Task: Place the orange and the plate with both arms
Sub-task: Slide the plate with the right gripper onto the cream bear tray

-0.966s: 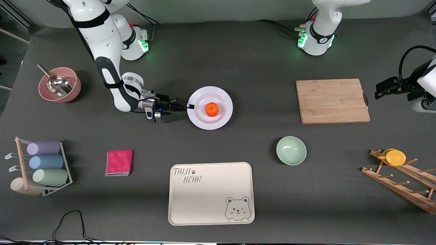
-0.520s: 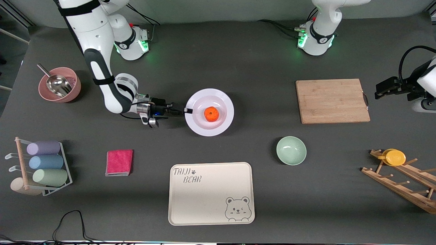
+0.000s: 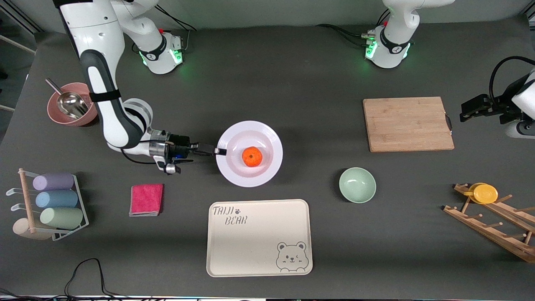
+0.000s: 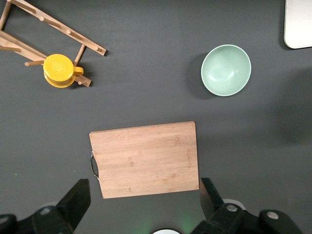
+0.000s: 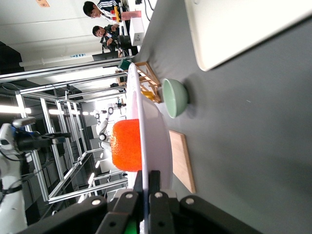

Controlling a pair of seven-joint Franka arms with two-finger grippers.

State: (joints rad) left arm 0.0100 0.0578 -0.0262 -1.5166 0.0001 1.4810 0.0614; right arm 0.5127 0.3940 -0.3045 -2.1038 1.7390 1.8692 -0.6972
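White plate (image 3: 267, 167) w/ orange (image 3: 252, 156) pinched by right gripper (image 3: 217, 151), arm low, left gripper (image 4: 146, 207) waits open

— Right arm?
— Reaching low and level across the table, right gripper (image 3: 220, 151) clamped on the plate (image 3: 267, 169) rim.
— Left arm?
— Waiting at its table end, left gripper (image 4: 144, 204) raised, fingers (image 4: 75, 200) spread, empty.

Two white arms with dark grey joint bands; bases (image 3: 161, 50) glow green, black cables trail off them; black grippers, right gripper (image 3: 220, 151).
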